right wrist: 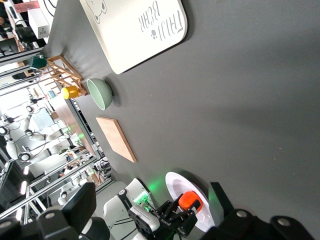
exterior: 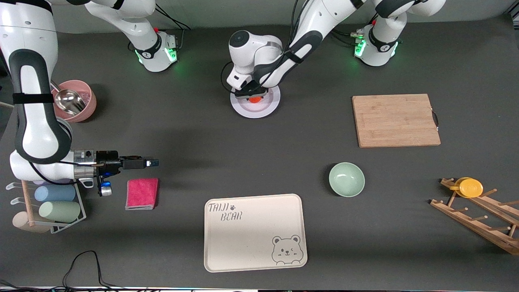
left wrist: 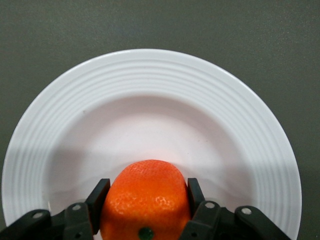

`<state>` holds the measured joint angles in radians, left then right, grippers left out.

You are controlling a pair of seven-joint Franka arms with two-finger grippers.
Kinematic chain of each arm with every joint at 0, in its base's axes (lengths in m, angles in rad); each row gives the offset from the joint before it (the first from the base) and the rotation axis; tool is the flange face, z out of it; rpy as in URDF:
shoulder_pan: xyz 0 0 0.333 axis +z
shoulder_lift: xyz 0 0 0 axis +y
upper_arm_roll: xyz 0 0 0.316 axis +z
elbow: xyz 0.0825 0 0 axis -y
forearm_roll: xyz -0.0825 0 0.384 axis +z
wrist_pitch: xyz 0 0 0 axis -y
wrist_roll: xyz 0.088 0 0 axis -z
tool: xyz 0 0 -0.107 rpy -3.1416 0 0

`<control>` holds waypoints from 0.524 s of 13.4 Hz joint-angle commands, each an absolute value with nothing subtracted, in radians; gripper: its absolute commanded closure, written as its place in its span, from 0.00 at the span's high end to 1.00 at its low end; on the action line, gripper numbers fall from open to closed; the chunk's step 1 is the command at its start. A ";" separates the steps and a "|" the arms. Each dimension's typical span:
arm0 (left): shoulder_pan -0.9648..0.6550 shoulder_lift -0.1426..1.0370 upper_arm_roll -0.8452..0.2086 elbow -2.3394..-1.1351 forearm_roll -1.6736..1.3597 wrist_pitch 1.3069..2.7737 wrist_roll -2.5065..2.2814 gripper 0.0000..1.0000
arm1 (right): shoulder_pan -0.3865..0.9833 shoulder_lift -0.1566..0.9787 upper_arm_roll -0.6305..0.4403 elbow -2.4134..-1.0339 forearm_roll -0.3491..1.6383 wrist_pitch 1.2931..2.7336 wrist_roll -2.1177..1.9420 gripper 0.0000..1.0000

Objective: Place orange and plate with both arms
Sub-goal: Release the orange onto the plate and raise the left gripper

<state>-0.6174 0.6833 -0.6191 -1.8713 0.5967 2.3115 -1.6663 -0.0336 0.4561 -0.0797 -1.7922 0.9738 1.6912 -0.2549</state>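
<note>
The white plate (exterior: 265, 111) lies on the table between the two arm bases, farther from the front camera than the bear tray. The orange (exterior: 254, 99) is at the plate's middle, between the fingers of my left gripper (exterior: 254, 97), which is shut on it. In the left wrist view the orange (left wrist: 146, 200) fills the left gripper (left wrist: 146, 192), with the plate (left wrist: 150, 90) under it. I cannot tell whether the orange touches the plate. My right gripper (exterior: 152, 163) is open and empty, held slanting downward over the table above the pink cloth (exterior: 142, 194). The right wrist view shows the right gripper (right wrist: 151, 192), the orange (right wrist: 190, 200) and the plate (right wrist: 172, 182).
A cream bear tray (exterior: 254, 232) lies near the front edge, with a pale green bowl (exterior: 346, 179) beside it. A wooden cutting board (exterior: 395, 120) and a rack with a yellow cup (exterior: 470, 187) are at the left arm's end. A pink bowl (exterior: 81, 106) and cup rack (exterior: 56, 202) are at the right arm's end.
</note>
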 commanded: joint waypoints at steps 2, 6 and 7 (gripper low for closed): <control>-0.627 0.657 -0.606 -1.873 0.612 2.278 -1.665 1.00 | -0.031 0.410 -0.097 -1.884 1.034 1.704 -0.366 1.00; -0.420 0.510 -0.760 -1.855 0.520 2.156 -1.554 1.00 | -0.031 0.399 -0.121 -1.975 1.100 1.704 -0.439 1.00; -0.338 0.468 -0.837 -1.832 0.484 2.084 -1.522 1.00 | -0.031 0.388 -0.123 -2.015 1.139 1.704 -0.471 1.00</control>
